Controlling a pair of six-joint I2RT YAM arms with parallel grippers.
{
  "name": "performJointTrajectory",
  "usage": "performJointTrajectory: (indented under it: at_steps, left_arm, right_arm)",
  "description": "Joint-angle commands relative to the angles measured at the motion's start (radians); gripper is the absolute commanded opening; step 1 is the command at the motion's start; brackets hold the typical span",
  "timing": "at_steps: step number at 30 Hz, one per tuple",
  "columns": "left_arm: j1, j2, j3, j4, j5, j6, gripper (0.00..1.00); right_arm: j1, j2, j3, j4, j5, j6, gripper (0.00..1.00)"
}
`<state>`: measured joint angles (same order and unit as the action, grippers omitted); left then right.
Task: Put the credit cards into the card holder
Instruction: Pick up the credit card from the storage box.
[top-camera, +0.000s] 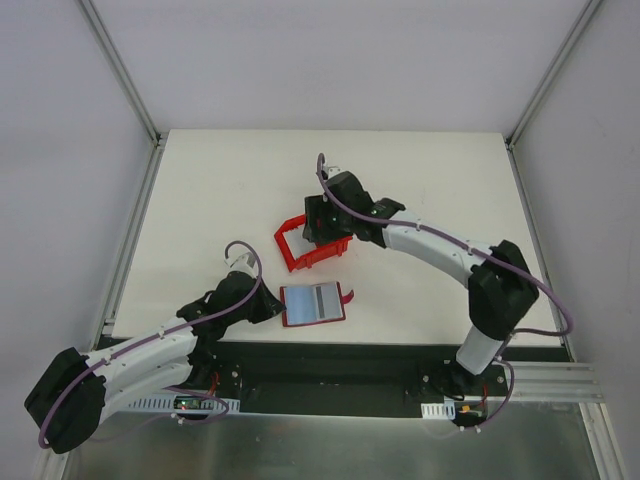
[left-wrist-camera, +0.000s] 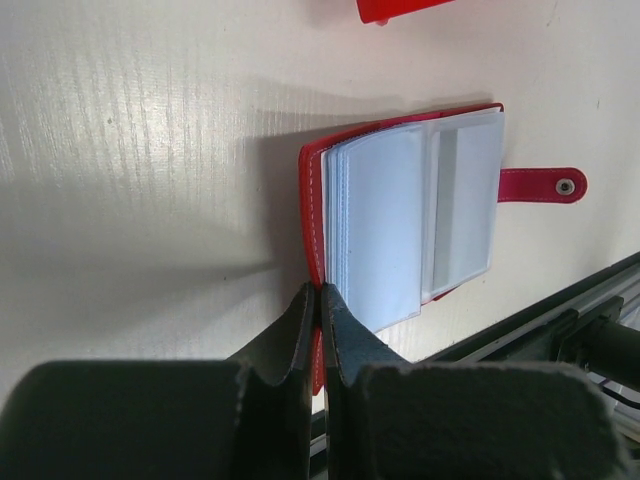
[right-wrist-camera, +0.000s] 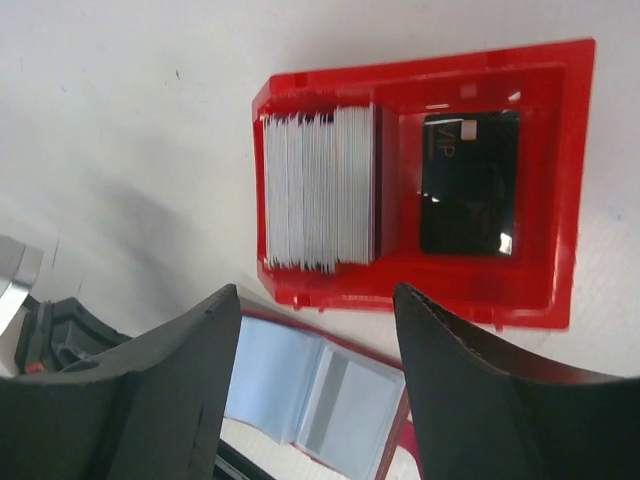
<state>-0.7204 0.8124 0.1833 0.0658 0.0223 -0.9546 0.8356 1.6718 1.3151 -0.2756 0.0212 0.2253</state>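
Lowering the spread right pincer squarely over the credit cards in the red bin seems best; left pincer pinches the card holder.

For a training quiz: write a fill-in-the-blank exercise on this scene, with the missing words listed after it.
1. The left end effector is shut on the edge of the card holder, which lies ____.
2. The stacked cards stand in the ____ bin.
3. The right end effector, jaws apart, hangs over the ____.
Missing words: open; red; bin.
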Motion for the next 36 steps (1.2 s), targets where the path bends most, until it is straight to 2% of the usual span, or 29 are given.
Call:
performJointTrajectory:
  at_steps: [1, 9, 19, 36]
  left_arm:
    - [-0.005, 0.007, 0.036, 0.003, -0.005, -0.003, 0.00]
    - [-0.005, -0.002, 0.027, 0.005, -0.016, -0.018, 0.00]
    - [-0.002, 0.002, 0.027, 0.005, -0.016, -0.015, 0.00]
    - [0.006, 0.018, 0.039, 0.006, -0.016, -0.006, 0.00]
  right_arm:
    - [-0.047, 0.141, 0.145, -0.042, -0.184, -0.052, 0.66]
    - [-0.098, 0.307, 0.243, -0.045, -0.293, -0.058, 0.69]
    - [-0.110, 0.391, 0.292, -0.042, -0.385, -0.058, 0.70]
    - [-0.144, 0.339, 0.228, 0.027, -0.443, -0.015, 0.46]
